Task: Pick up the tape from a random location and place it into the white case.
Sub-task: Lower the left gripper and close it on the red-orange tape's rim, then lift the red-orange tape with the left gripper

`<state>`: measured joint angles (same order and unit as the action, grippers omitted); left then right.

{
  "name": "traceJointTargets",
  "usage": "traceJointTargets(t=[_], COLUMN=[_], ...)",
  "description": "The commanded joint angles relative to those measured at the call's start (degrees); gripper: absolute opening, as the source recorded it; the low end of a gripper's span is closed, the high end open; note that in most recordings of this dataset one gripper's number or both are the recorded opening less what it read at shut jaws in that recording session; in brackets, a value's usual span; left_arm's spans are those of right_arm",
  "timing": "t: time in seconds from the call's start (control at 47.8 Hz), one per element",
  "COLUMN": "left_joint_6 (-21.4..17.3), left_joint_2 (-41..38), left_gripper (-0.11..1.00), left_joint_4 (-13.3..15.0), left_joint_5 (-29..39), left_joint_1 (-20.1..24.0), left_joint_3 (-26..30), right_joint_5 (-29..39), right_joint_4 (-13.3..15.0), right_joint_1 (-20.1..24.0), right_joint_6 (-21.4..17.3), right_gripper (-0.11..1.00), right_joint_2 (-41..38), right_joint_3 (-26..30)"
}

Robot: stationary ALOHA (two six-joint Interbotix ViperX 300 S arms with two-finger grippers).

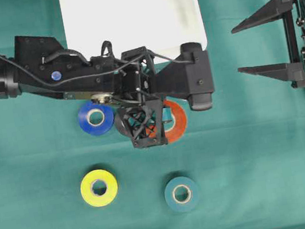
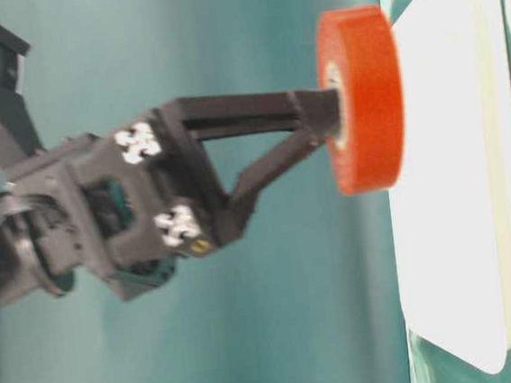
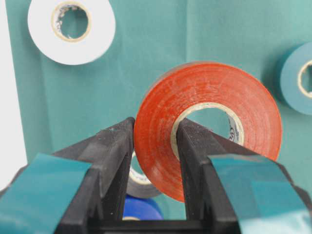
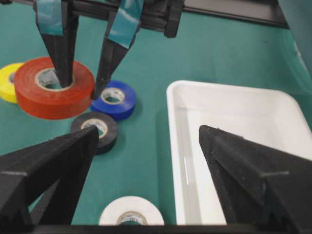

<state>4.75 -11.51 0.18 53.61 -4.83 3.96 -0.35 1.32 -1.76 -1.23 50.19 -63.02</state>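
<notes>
My left gripper (image 1: 160, 126) is shut on an orange-red tape roll (image 1: 178, 120). One finger sits inside the core and the other presses the outer face (image 3: 214, 87). The roll hangs above the green cloth, a little in front of the white case (image 1: 131, 13). From table level the tape (image 2: 364, 99) stands on the fingertips, close beside the case (image 2: 454, 181). My right gripper (image 1: 236, 50) waits open at the right edge with nothing between its fingers. Through it I see the case's near rim (image 4: 171, 126) and the held roll (image 4: 48, 92).
A blue roll (image 1: 96, 117) lies just left of the held one, a black roll (image 4: 95, 129) beside it. Yellow (image 1: 99, 188) and teal (image 1: 181, 193) rolls lie nearer the front edge. A white roll (image 4: 130, 217) sits close to the case's corner.
</notes>
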Motion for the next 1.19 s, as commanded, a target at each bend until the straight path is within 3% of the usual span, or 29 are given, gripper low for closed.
traceJointTargets(t=[0.0, 0.481, 1.172], left_joint_6=[-0.1, -0.3, -0.3], left_joint_2=[2.5, 6.4, 6.8], left_gripper=[0.22, 0.22, 0.22], left_joint_4=[-0.2, -0.6, -0.6], left_joint_5=[1.6, 9.1, 9.6], left_joint_1=[-0.2, -0.2, 0.4], left_joint_3=[3.3, 10.5, 10.5], right_joint_5=[-0.1, 0.2, 0.5], right_joint_4=[0.1, 0.0, 0.1], right_joint_1=[-0.1, -0.1, -0.1], right_joint_6=[0.1, 0.1, 0.0], right_gripper=[0.92, 0.92, 0.92], right_joint_2=[-0.2, -0.2, -0.2], right_joint_3=[1.6, 1.8, 1.9])
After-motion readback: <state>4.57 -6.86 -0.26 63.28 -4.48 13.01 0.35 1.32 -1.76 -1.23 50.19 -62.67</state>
